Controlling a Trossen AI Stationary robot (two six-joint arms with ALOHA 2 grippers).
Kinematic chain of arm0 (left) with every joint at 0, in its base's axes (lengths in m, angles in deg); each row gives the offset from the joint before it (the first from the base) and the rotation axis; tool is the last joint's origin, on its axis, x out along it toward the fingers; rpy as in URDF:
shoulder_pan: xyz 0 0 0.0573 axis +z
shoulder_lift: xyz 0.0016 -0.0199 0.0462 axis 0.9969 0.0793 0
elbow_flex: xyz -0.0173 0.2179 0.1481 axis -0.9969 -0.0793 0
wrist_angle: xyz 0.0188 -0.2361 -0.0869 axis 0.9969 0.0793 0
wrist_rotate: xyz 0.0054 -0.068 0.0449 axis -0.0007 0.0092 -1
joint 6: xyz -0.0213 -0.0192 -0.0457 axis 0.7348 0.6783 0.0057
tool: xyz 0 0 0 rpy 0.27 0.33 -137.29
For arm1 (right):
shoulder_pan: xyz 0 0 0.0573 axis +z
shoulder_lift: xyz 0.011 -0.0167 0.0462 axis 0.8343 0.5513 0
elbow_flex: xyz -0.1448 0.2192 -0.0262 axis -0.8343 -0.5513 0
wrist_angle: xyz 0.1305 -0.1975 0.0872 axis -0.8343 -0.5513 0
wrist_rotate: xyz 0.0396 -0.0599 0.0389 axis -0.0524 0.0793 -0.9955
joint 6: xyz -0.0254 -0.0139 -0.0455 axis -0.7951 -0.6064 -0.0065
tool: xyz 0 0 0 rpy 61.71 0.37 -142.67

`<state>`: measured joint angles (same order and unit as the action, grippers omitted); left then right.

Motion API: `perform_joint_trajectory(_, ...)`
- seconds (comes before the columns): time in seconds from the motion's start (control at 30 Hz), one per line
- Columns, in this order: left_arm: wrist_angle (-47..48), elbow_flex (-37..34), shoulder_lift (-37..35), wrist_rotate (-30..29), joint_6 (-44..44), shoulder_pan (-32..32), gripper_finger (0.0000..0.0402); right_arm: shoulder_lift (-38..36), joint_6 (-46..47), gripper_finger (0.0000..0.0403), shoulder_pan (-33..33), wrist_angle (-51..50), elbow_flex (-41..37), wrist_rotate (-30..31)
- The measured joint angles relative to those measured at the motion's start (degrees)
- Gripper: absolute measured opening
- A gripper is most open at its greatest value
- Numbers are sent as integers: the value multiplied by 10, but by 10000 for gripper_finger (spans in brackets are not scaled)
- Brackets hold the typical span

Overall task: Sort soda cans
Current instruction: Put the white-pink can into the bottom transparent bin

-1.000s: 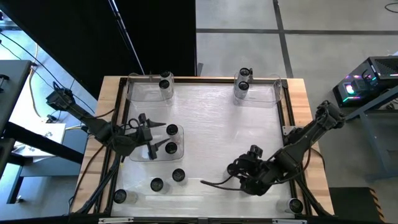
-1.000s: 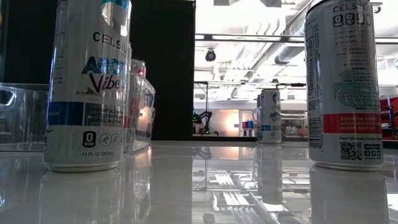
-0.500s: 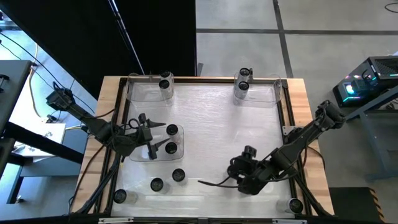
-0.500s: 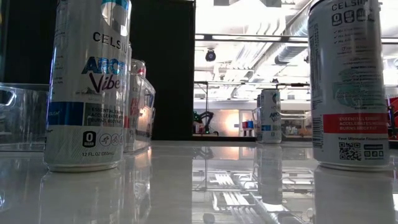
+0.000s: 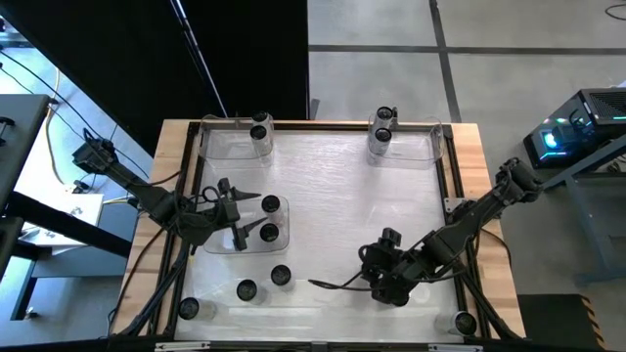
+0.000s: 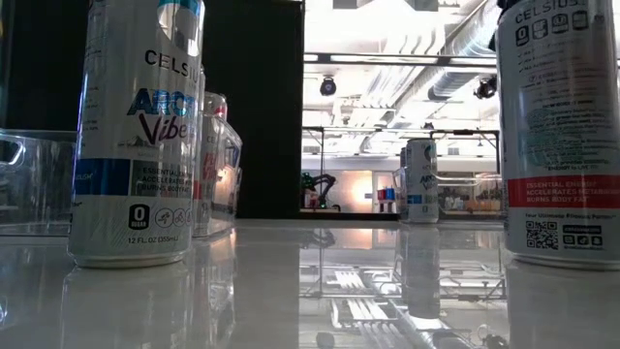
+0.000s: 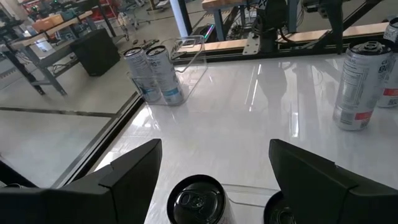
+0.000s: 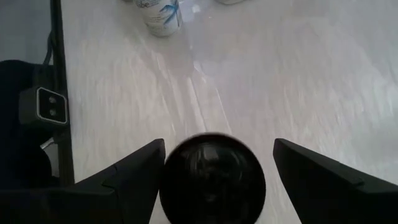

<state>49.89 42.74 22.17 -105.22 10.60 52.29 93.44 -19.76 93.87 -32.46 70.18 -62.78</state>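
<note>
From above, the right gripper sits low over the near right part of the table, and its own body hides whatever is under it. The right wrist view fills that gap: a dark can top lies between the two spread fingers, with a gap showing on each side, so the claw is open around the can, not clamped.

The left gripper hangs over the tray at the left edge, fingers apart. Its wrist view shows one can between them, untouched, and a second can top by the other finger.

The low view shows labels: a blue-banded can close on one side, a red-banded can on the other.

Two far trays hold cans: two cans in the left tray, a pair in the right. Three cans stand along the near edge left, and one at the near right corner. The table's middle is bare.
</note>
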Motion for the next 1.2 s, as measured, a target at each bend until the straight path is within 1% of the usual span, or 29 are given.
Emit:
perform_joint_trajectory(0.17,0,0,0,0,0,0,289,0,8,296,-7,7,15,1)
perform_joint_trajectory(0.43,2,0,0,1,0,0,289,3,28,296,12,-11,15,2)
perform_joint_trajectory(0.57,2,0,0,1,0,0,289,23,29,296,15,-29,15,7)
perform_joint_trajectory(0.8,3,0,0,1,0,0,289,58,5,295,10,-31,15,-10)
perform_joint_trajectory(0.87,3,0,0,1,1,0,289,60,5,284,8,-29,16,-13)
perform_joint_trajectory(0.97,3,0,0,1,3,0,289,60,5,243,0,-30,18,-13)
perform_joint_trajectory(1.0,3,0,0,1,3,0,289,60,5,238,-5,-32,22,-14)
perform_joint_trajectory(1.1,3,0,0,1,4,0,289,61,-20,238,-25,-43,50,2)
perform_joint_trajectory(1.2,4,0,-3,1,4,0,289,61,-74,238,-52,-59,106,17)
